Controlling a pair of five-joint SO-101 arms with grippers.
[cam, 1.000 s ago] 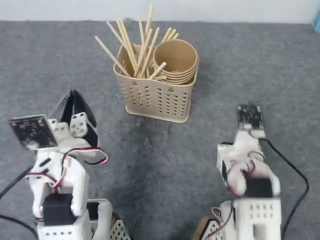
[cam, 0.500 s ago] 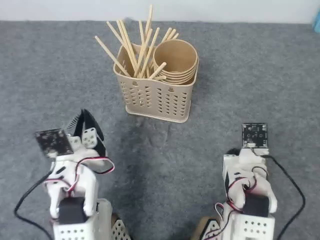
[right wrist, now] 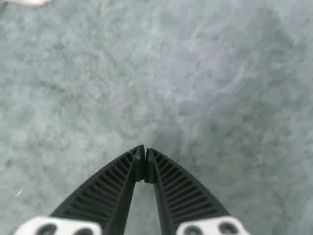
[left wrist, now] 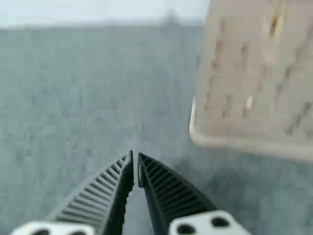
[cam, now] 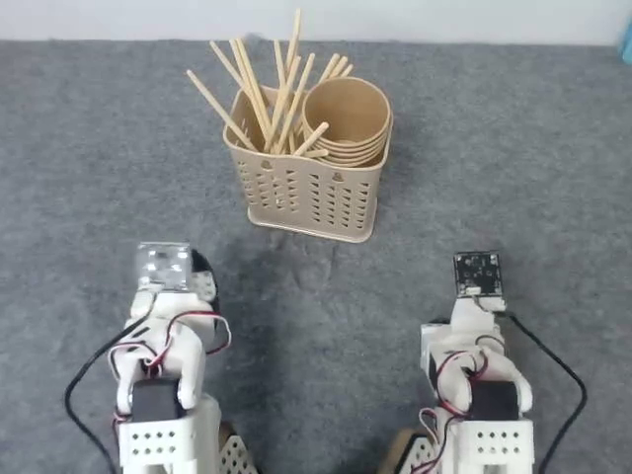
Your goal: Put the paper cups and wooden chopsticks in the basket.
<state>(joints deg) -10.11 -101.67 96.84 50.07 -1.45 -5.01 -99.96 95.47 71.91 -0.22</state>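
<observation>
From my station I see a gray carpet (cam: 513, 148) covering the whole table. In the upper middle of the high view stands the basket (cam: 311, 193), a beige plastic one with rows of small slots in its walls and a slightly wider rim.

Inside it, on the frame's right side, is a nested stack of tan paper cups (cam: 346, 109), open end up, their rims layered one below another. The chopsticks (cam: 253, 94) fill the basket's left side, pale wood, standing on end and fanning out above the rim; one lies slanted against the cups.

The left arm (cam: 163, 336) sits at the lower left of the high view and the right arm (cam: 474, 355) at the lower right, both well apart from the basket.

In its wrist view the left claw (left wrist: 135, 156) has its ribbed black fingers drawn together with nothing between them, the basket's wall blurred at the upper right. The right claw (right wrist: 145, 149) is likewise closed, tips touching, above bare carpet.
</observation>
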